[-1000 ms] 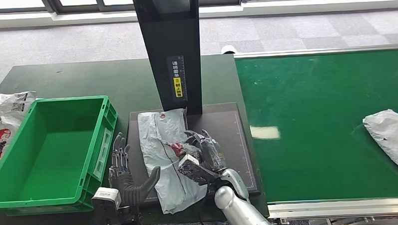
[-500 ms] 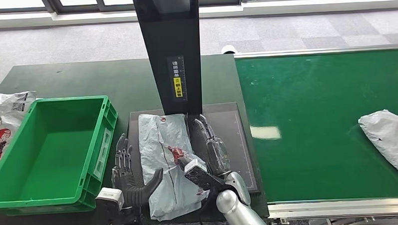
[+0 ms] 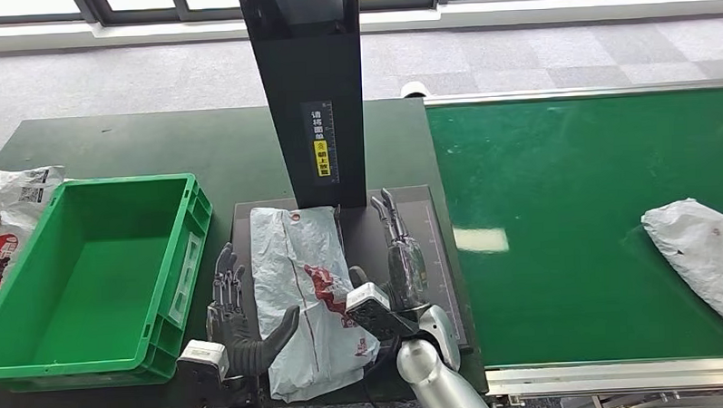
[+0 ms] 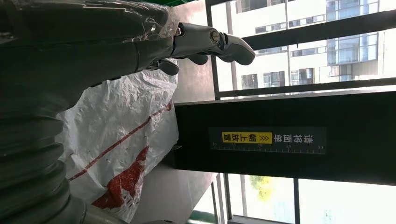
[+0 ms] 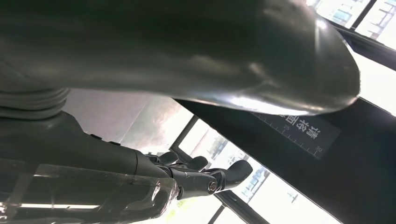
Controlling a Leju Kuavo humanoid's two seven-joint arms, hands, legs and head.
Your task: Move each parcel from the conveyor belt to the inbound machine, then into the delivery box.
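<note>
- Belt (image 3: 567, 224): one, green, on the right, carrying one grey parcel (image 3: 704, 251) near its far right edge, well apart from both hands.
- Desk (image 3: 156, 143): one, dark, bearing the machine and box.
- Machine (image 3: 304, 97): one, a black post over a dark plate (image 3: 432, 247).
- Box (image 3: 97, 277): one, green, left of the plate; nothing shows inside it.
- Bag (image 3: 307, 297): one grey poly parcel with red print lies flat on the plate, its near end overhanging the desk edge. It looks light, soft, floppy and slick, so I judge a pinch across a long edge, or a scoop under the overhang, best.
- Hands: right hand (image 3: 403, 257) is raised just beside the bag, fingers straight, holding nothing; left hand (image 3: 239, 317) stands spread at the bag's other side, empty.
- Two more printed bags (image 3: 9, 212) lie left of the box.
</note>
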